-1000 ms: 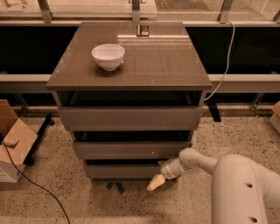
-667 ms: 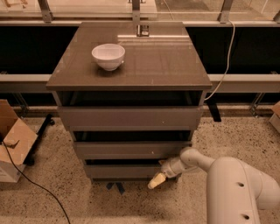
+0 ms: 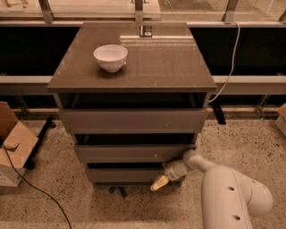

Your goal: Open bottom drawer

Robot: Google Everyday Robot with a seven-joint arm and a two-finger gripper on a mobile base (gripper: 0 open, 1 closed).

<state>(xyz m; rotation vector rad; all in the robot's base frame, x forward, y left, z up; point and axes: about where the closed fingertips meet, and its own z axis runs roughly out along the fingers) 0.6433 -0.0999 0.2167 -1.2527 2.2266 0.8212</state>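
Hand [image 3: 161, 180]: low, by the right end of the bottom drawer [image 3: 120, 175]; open.
Arm [image 3: 232, 197]: white, bottom right.
Bowl [image 3: 110, 57]: white, on the worktop [image 3: 165, 67].

Looks like a lab/test area in an office-type bldg, not a home: speckled terrazzo floor [image 3: 250, 134], a lone drawer unit [image 3: 147, 71] in the middle w/ metal posts [image 3: 45, 10] & rails along the far side, open cardboard box [image 3: 13, 147] at left, black cable [image 3: 40, 192] loose across the near floor, white cord [image 3: 230, 58] hanging at right. Robot gripper [image 3: 161, 181] sits low, by the bottom drawer [image 3: 125, 175], right end.
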